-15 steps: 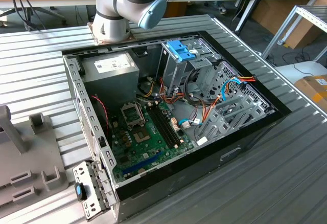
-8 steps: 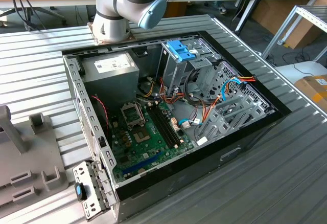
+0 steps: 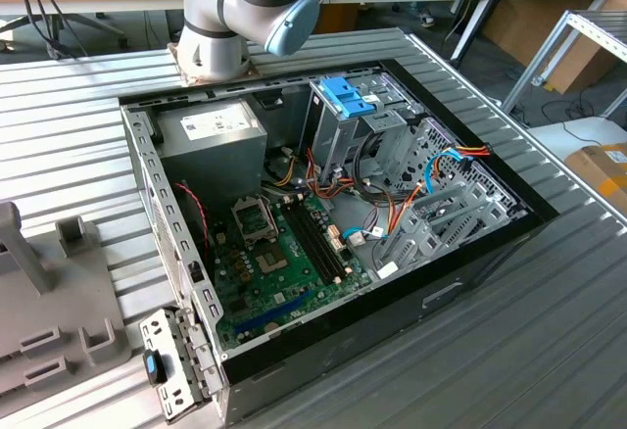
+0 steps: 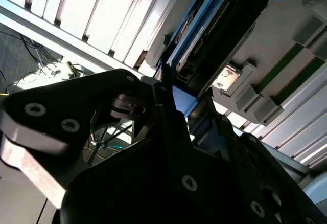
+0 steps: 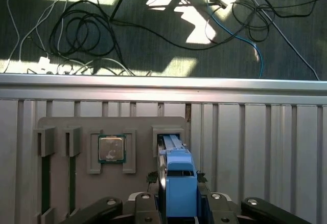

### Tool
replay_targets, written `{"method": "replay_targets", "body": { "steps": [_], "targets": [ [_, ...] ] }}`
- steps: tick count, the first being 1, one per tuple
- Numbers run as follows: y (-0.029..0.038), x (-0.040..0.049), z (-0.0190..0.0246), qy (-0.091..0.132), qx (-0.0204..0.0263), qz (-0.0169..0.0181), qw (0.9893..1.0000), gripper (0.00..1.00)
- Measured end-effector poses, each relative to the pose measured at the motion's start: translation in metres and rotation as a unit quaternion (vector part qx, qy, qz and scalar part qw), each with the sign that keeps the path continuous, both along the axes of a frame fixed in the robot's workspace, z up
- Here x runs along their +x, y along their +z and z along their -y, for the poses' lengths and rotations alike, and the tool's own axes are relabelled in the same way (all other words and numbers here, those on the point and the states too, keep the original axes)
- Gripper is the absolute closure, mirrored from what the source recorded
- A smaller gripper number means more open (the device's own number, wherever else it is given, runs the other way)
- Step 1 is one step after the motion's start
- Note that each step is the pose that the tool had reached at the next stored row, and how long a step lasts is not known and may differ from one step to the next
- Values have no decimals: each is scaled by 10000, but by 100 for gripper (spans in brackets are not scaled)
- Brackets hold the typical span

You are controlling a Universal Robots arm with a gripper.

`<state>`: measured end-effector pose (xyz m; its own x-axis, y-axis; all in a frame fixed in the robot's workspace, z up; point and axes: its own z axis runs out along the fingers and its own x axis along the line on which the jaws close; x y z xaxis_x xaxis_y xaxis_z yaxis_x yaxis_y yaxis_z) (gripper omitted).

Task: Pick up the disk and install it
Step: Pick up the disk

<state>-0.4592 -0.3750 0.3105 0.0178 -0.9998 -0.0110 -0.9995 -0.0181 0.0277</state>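
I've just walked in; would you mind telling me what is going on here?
The arm's tool is at the disk, which stands on edge in a slot of the grey holder on the ribbed table, near a processor chip. The disk is not yet lifted out. In the exterior view, the open computer case sits on the table, its boards and cables exposed.

The disk (image 5: 180,185) is shown black with a bright blue rail, in the matt grey holder (image 5: 138,124). In that holder a silver chip (image 5: 111,149) edged in green is seen. Beneath the holder the table (image 5: 265,147) is ribbed in pale grey stripes; beyond the holder, dark carpet (image 5: 168,55) is crossed by black, white and blue cables (image 5: 260,60). The gripper (image 5: 179,204) is black.
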Motion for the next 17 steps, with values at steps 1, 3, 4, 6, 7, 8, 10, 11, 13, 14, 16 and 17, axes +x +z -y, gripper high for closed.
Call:
{"method": "replay_targets", "body": {
  "steps": [1,3,4,6,7,8,10,11,13,14,16,17],
  "targets": [
    [0,0,0,0,-9,0,10000,64],
    [2,0,0,1,26,-2,10000,64],
    [0,0,-1,-1,29,0,10000,64],
    [0,0,0,0,17,0,10000,64],
    [0,0,0,0,16,0,10000,64],
    [0,0,0,1,16,-1,10000,64],
    [-1,0,0,0,16,-1,10000,64],
    [-1,0,0,0,16,-1,10000,64],
    [-1,0,0,0,16,-1,10000,64],
    [-1,0,0,0,16,-1,10000,64],
    [-2,0,0,0,16,-1,10000,64],
    [-2,0,0,0,16,-1,10000,64]
  ]
}}
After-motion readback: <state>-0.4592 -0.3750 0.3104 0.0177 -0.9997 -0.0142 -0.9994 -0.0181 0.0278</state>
